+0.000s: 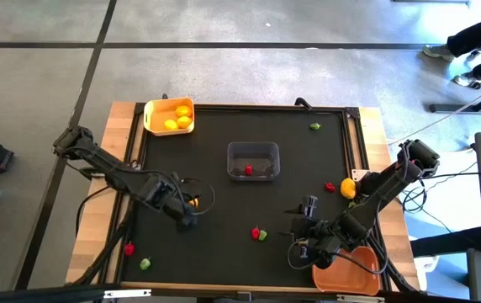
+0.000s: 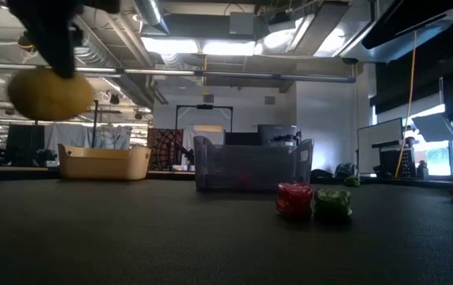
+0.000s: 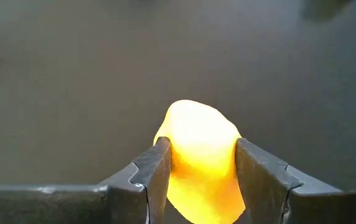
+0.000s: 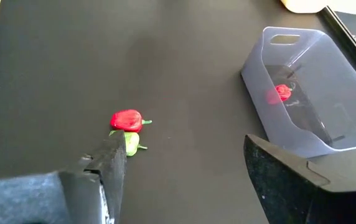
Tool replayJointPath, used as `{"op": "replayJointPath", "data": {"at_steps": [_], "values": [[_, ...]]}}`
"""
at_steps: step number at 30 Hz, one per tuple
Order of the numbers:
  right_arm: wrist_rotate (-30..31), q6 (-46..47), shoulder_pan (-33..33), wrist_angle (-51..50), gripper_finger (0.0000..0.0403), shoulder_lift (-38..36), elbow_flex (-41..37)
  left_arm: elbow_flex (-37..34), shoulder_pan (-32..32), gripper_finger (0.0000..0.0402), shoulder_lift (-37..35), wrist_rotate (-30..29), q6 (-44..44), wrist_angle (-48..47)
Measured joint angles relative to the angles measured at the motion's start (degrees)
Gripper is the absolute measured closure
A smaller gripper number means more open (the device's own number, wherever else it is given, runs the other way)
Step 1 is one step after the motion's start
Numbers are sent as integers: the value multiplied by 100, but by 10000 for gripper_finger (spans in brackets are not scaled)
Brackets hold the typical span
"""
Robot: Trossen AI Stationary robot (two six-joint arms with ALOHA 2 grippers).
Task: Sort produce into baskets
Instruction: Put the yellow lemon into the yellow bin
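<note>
done: lemons in yellow basket (image 1: 168, 115) | left claw (image 3: 196, 163) grips lemon (image 3: 200, 155) | right claw (image 4: 184, 165) open | left: scattered red, green pieces

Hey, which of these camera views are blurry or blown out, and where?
Left wrist view: the lemon held in the left tool is overexposed, its surface detail lost. Low view: that same lemon is soft and out of focus; the ceiling lights glare. Right wrist view: the near fingers are blurred.
</note>
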Motion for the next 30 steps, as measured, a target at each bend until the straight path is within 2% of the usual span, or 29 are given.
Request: {"op": "replayJointPath", "data": {"at_steps": [13, 27, 30], "values": [[42, -22, -91, -2, 139, -2, -2, 0, 1576, 245, -72, -282, 1582, -12], [-415, -115, -838, -9, 139, -2, -2, 0, 3571, 245, -793, -875, 2753, -24], [-415, -131, -963, -7, 139, -2, -2, 0, 3949, 245, -897, -1163, 2998, -23]]}}
